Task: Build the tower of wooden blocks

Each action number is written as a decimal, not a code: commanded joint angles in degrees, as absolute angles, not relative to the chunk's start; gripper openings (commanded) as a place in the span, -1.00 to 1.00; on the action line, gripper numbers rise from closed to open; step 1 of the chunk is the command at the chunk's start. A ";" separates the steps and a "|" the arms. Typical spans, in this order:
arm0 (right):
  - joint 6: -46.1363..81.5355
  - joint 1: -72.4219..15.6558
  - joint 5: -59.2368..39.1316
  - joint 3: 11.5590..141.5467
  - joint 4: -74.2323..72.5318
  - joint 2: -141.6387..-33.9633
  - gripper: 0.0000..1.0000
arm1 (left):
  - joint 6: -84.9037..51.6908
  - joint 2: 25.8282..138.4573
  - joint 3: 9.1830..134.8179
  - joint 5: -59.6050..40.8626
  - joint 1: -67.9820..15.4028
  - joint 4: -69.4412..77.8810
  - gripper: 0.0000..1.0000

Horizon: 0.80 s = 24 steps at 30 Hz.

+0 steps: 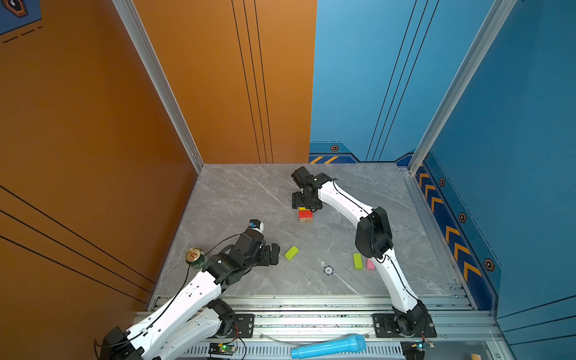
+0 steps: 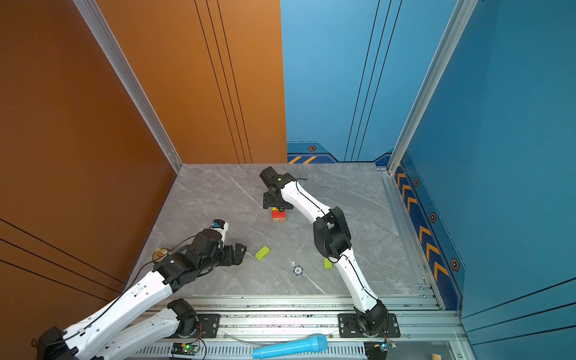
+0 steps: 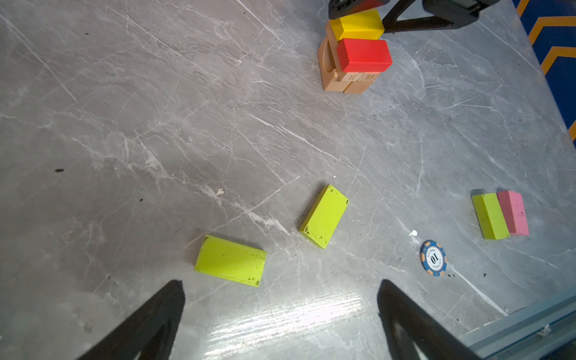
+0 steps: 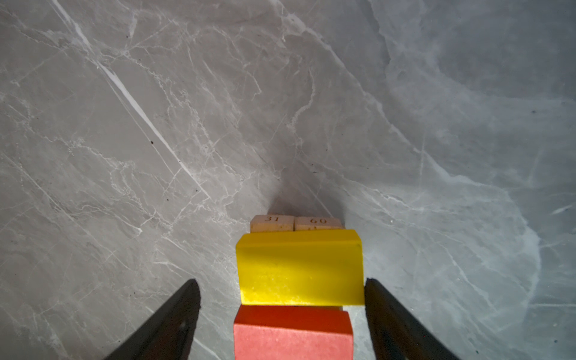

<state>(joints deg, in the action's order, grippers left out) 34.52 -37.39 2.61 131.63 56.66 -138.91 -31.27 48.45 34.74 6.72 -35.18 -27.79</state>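
The tower [image 1: 305, 215] stands mid-table: tan notched blocks [image 3: 343, 82] at the base, with a red block [image 3: 364, 54] and a yellow block [image 4: 299, 268] side by side on them. My right gripper [image 1: 307, 205] hangs open over it. Its fingers straddle the yellow and red blocks, one fingertip [image 4: 374, 290] close to the yellow block's edge, the other well apart. My left gripper [image 3: 280, 283] is open and empty. A lime green block [image 3: 230, 260] lies just ahead of it, another [image 1: 291, 252] a little farther. A third lime block [image 1: 357, 260] lies against a pink block [image 1: 370, 264].
A green drink can [image 1: 194, 258] stands by the left arm near the orange wall. A blue-white token [image 1: 328, 270] lies near the front middle. A light blue microphone [image 1: 330, 346] rests below the front rail. The right arm's forearm passes over the pink block.
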 commanded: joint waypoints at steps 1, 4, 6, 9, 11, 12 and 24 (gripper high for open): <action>34.19 -37.55 3.19 132.17 59.41 -138.78 0.62 | -31.03 48.03 35.86 5.62 -34.54 -27.86 0.96; 34.27 -37.61 3.88 132.18 59.52 -139.08 0.56 | -31.20 47.68 35.68 5.58 -34.54 -27.81 0.96; 34.19 -37.60 4.21 132.21 59.50 -139.31 0.55 | -31.12 47.63 35.68 5.58 -34.54 -27.81 0.96; 34.10 -37.60 4.21 132.28 59.50 -139.60 0.54 | -31.13 47.63 35.75 5.57 -34.54 -27.85 0.96; 33.97 -37.57 4.34 132.42 59.50 -139.74 0.55 | -31.15 47.72 35.68 5.63 -34.54 -27.81 0.96; 33.88 -37.55 4.39 132.51 59.50 -139.83 0.55 | -31.12 47.79 35.76 5.63 -34.49 -27.86 0.96; 33.31 -37.66 5.89 134.20 60.28 -141.57 0.54 | -31.07 48.25 35.81 5.71 -34.53 -27.77 0.96</action>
